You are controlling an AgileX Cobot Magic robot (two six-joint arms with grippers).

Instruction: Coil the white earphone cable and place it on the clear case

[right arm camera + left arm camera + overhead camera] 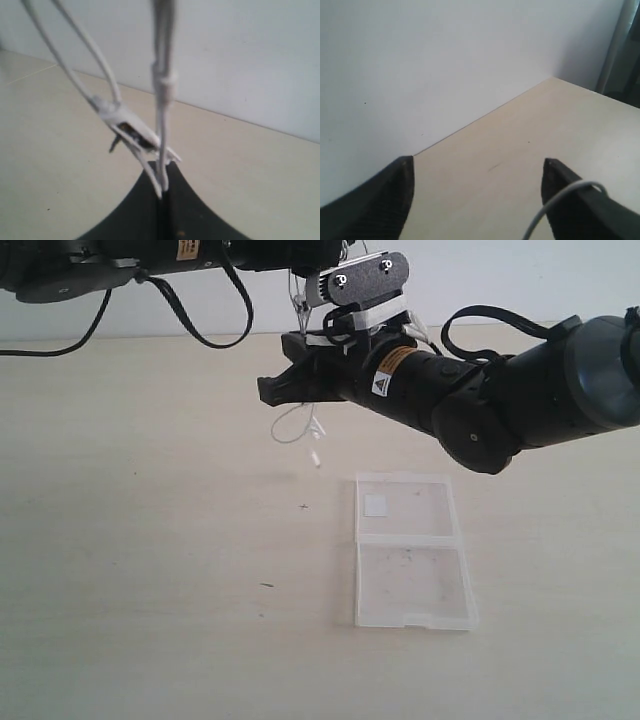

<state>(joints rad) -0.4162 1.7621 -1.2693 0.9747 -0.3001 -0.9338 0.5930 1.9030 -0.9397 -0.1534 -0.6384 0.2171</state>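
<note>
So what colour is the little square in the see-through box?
White. The sticker in the clear case shows best in the exterior view.

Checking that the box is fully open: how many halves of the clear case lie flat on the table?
2. The far half holds the white sticker; the near half adjoins it. Neither is hidden.

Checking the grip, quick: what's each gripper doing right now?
Left gripper: open, cable draped on it.
Right gripper: closed on the cable.
</note>
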